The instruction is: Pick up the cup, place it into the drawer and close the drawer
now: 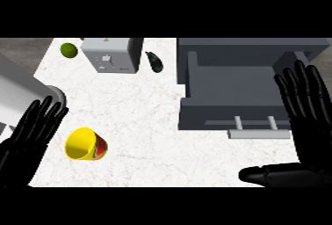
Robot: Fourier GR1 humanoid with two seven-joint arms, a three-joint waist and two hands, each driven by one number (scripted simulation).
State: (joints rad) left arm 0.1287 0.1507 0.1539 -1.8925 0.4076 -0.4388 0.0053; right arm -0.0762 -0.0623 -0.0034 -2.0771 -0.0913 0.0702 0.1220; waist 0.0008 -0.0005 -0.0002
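**Grasp not begun**

The cup (83, 145) stands upright on the counter (149, 118), just beside your left hand (29, 134), fingers straight, holding nothing. Your right hand (312, 136), also released, sits by the open drawer (211, 115). Next: curl round the cup.

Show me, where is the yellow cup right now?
In the head view the yellow cup stands upright on the white counter at the lower left, just right of the left hand, with the open drawer off to the right.

Green fruit (69, 49), grey appliance (111, 56) and dark vegetable (154, 62) far back on the counter (142, 114)
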